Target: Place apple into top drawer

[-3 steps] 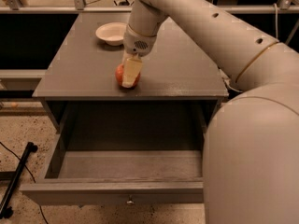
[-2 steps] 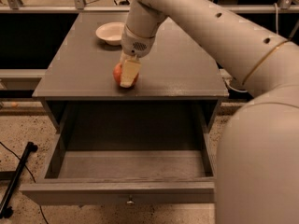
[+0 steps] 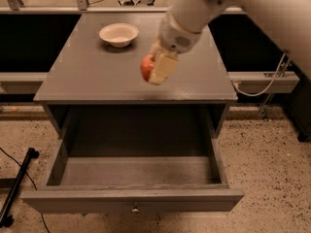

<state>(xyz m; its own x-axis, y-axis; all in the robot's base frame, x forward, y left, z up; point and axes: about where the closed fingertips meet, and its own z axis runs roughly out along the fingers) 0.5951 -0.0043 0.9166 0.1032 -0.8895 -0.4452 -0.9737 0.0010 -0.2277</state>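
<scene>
- Now the gripper (image 3: pixel 158 70) hangs over the near part of the grey cabinet top (image 3: pixel 87 76), fingers clamped on the apple (image 3: pixel 146 67), which shows red at their left side.
- The apple is held off the surface, just short of the top's near edge.
- Below, the top drawer (image 3: pixel 136 201) stands pulled out nearward, open upward between its side walls.
- A white bowl (image 3: pixel 118 34) sits far left, well apart from the gripper.

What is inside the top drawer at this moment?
The top drawer shows only its bare grey floor; nothing lies on it. Its front panel hides the strip just behind it. The hand holds the apple over the cabinet top, outside the drawer.
</scene>
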